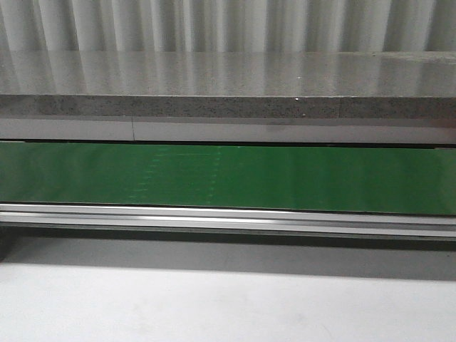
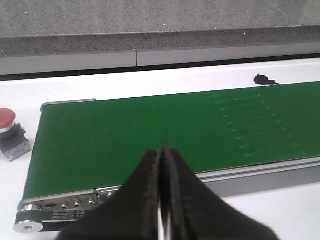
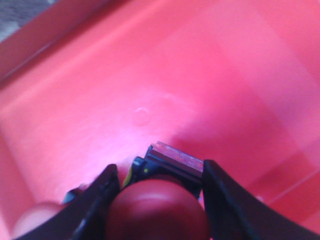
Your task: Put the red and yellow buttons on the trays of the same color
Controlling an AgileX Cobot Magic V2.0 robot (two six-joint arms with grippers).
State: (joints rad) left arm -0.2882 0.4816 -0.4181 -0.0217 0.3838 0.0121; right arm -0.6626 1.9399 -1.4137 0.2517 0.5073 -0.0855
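Green conveyor belt across white counter. Over belt: left hand clenched, empty. Above red tray: right hand grasping red button.

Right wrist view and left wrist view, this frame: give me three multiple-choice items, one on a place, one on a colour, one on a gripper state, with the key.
1. Where is the right gripper?
A. Over the red tray
B. Over the green belt
C. Over the grey counter

2. What colour is the button on the white table beside the end of the belt?
A. Yellow
B. Red
C. Blue

3. How do the left gripper's fingers stand?
A. Wide open
B. Clamped on a button
C. Closed together, holding nothing

Key: 1 A, the red tray fills the right wrist view behind the held red button. 2 B, the button has a red cap. 3 C, the left gripper shows its fingers pressed together over the green belt.
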